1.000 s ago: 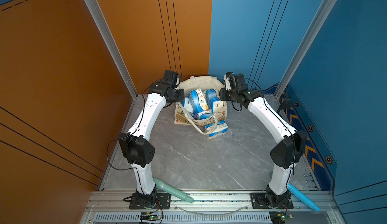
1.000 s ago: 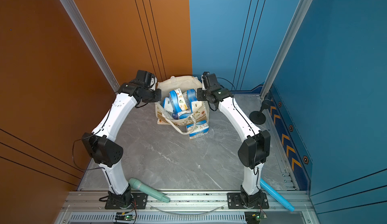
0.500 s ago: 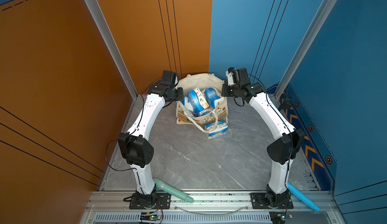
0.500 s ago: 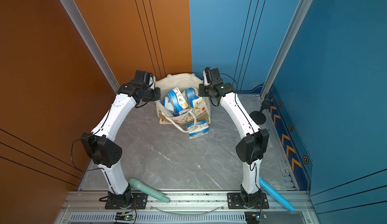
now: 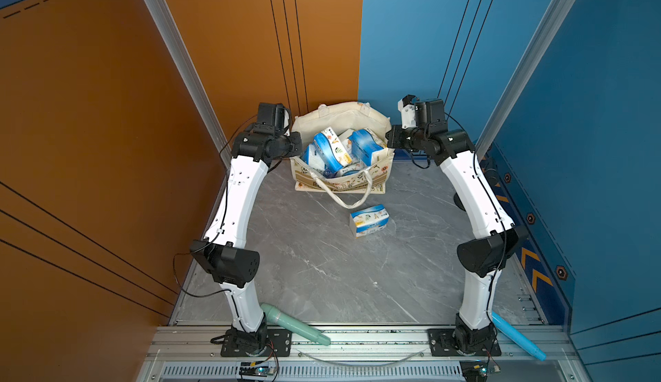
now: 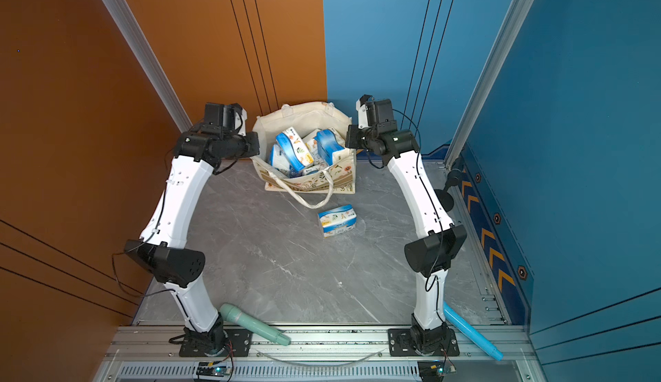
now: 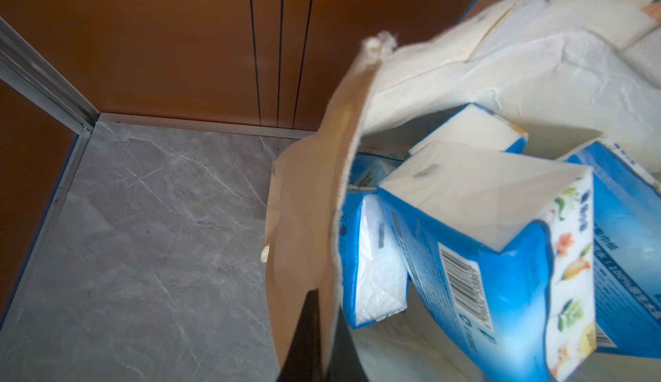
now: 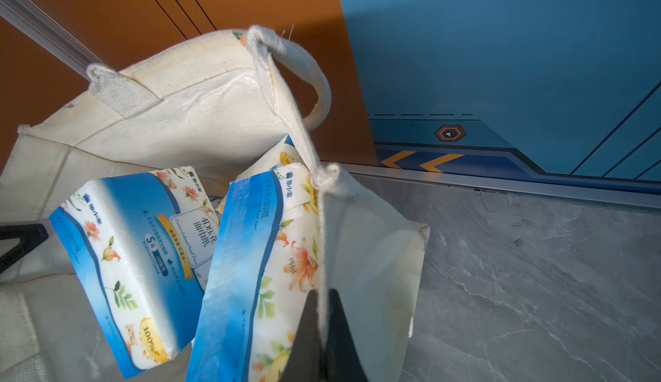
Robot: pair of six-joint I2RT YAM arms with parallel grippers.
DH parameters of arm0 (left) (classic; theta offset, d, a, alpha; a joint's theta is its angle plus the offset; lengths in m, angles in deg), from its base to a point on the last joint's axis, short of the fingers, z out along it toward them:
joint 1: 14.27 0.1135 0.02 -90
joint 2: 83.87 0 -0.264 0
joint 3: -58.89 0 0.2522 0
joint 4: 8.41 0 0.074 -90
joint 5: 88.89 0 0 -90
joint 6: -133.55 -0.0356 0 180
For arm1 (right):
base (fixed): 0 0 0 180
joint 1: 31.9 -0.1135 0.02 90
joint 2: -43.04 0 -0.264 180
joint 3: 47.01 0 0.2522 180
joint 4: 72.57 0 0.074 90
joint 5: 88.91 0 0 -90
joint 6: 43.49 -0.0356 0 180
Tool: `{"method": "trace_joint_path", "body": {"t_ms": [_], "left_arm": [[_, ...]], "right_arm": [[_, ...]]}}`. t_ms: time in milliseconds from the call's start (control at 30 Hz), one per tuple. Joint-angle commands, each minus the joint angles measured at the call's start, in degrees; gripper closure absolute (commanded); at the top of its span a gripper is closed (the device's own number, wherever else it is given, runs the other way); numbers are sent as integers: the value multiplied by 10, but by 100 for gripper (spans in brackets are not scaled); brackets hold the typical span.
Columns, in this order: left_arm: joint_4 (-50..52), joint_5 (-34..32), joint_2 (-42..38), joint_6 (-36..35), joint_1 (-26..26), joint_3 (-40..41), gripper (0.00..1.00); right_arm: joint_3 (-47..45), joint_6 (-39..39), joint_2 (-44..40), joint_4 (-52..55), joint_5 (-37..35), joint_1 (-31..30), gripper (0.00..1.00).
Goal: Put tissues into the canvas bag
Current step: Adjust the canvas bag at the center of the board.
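Above the grey marbled worktop (image 5: pixel 322 273), both jaws pinched the rim of the cream canvas bag (image 5: pixel 379 173). Well apart, a blue-white plastic-wrapped tissue pack (image 5: pixel 369 220) looked soft and light, best gripped by its sides.

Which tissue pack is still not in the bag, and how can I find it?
Find the cream canvas bag held up over the back of the grey marble table. Just in front of it lies one blue and white tissue pack. It is the only pack lying on the bare table; all the other packs are piled inside the bag.
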Motion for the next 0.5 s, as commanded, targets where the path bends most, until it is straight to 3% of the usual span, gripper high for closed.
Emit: {"method": "trace_joint_path", "body": {"t_ms": [0, 33, 133, 267, 367, 467], "left_arm": [[3, 60, -24, 2, -11, -21, 100], [3, 94, -30, 7, -14, -16, 100], [2, 89, -62, 1, -37, 14, 100], [-11, 56, -109, 12, -11, 95, 100], [9, -24, -143, 12, -10, 167, 100], [10, 20, -171, 19, -26, 246, 100]], "right_arm": [[61, 17, 18, -17, -15, -3, 100], [89, 7, 40, 2, 7, 5, 100], [113, -22, 87, 13, 80, 19, 100], [71, -61, 92, -81, 166, 12, 100], [83, -64, 109, -107, 152, 1, 100], [113, -64, 130, -129, 149, -4, 100]]}}
